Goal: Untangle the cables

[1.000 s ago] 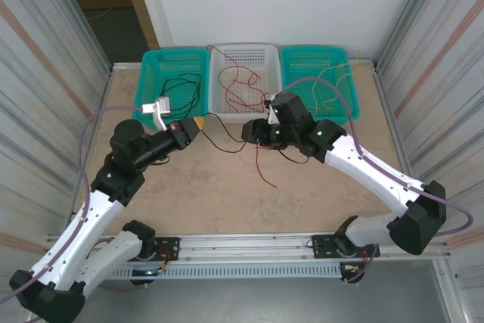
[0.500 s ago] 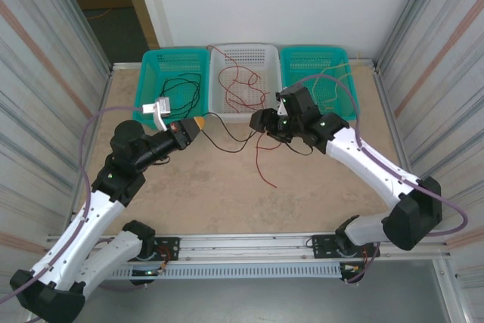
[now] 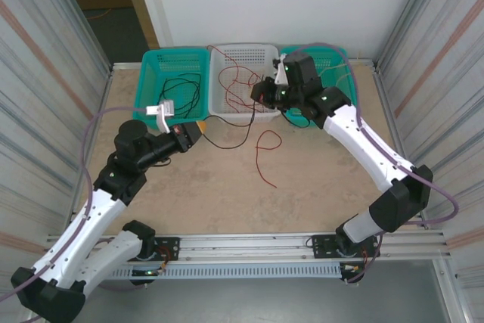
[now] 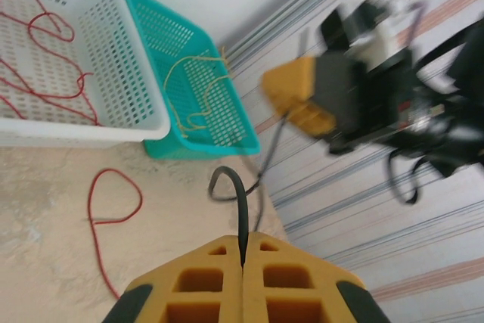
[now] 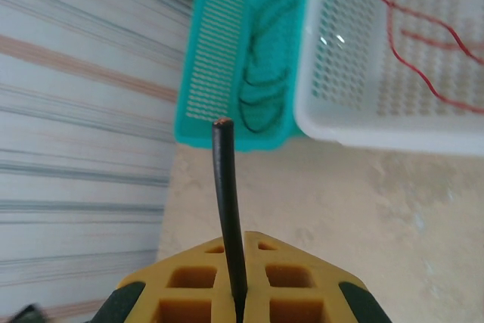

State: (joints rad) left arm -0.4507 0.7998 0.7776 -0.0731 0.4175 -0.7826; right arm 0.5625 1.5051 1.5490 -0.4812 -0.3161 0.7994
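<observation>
Blur over right claw [image 4: 296, 104] and cable [image 4: 242, 213]

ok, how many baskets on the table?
3, along the far edge: left teal basket, middle white basket, right teal basket partly behind the right arm.

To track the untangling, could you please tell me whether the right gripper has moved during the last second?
Yes. The right gripper has moved toward the far side, from over the table to above the right side of the white basket.

The 2 arms reach forward and inward, left gripper [image 3: 200, 124] and right gripper [image 3: 261, 93] each pinched closed.
</observation>
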